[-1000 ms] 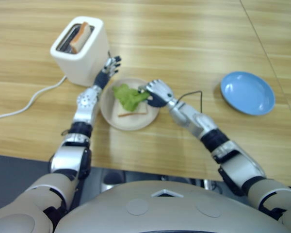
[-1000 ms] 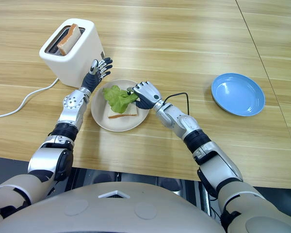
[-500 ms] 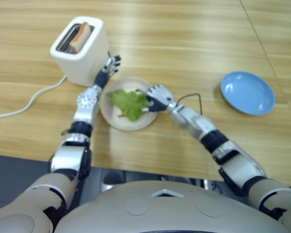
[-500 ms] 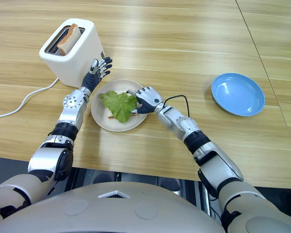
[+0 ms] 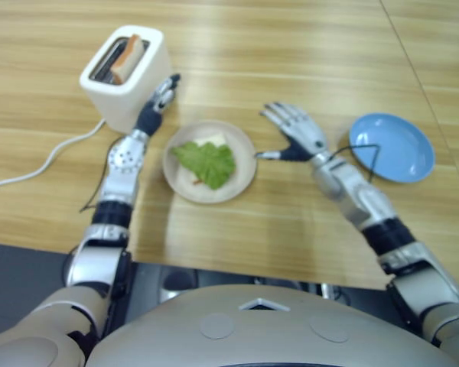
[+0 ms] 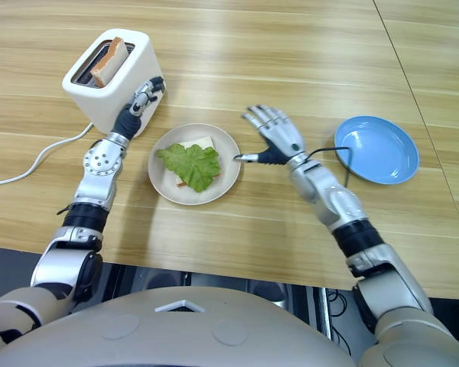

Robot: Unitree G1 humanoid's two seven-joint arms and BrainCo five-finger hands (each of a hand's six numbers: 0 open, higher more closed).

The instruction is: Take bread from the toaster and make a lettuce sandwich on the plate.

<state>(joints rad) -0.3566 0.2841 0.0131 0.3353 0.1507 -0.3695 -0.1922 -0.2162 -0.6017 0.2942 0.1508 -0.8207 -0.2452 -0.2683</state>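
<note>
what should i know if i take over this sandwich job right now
Hands: left hand open, holding nothing, beside the toaster. The right hand is open and empty over the table, between the beige plate and the blue plate.
Things: bread slice on the beige plate, lettuce leaf on top of it; second slice upright in the toaster slot.
Done: bottom slice and lettuce placed.
Left: pull the second slice and lay it on the lettuce.

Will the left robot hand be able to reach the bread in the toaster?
Probably yes. The left robot hand is right beside the toaster, and the bread sticks up from the slot with nothing covering it.
</note>
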